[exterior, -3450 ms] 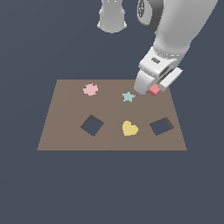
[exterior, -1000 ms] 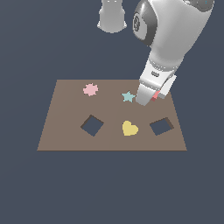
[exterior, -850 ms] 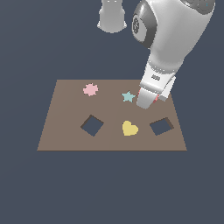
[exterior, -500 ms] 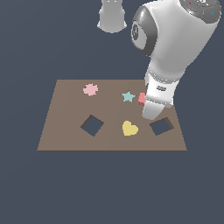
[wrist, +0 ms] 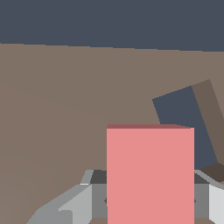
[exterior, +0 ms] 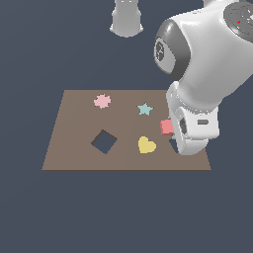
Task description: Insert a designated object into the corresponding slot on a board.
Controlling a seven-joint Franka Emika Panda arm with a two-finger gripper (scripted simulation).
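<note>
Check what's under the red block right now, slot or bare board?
Wrist view shows the red block in the gripper, with bare board under most of it and the slot off to one side. In the exterior view the arm covers nearly all of that slot.

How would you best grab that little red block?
By two opposite flat side faces of the red block, as the gripper appears to do now in the wrist view, one finger on each side. Parallel faces give flat pads a square hold, and the bottom face stays free to enter the slot.
</note>
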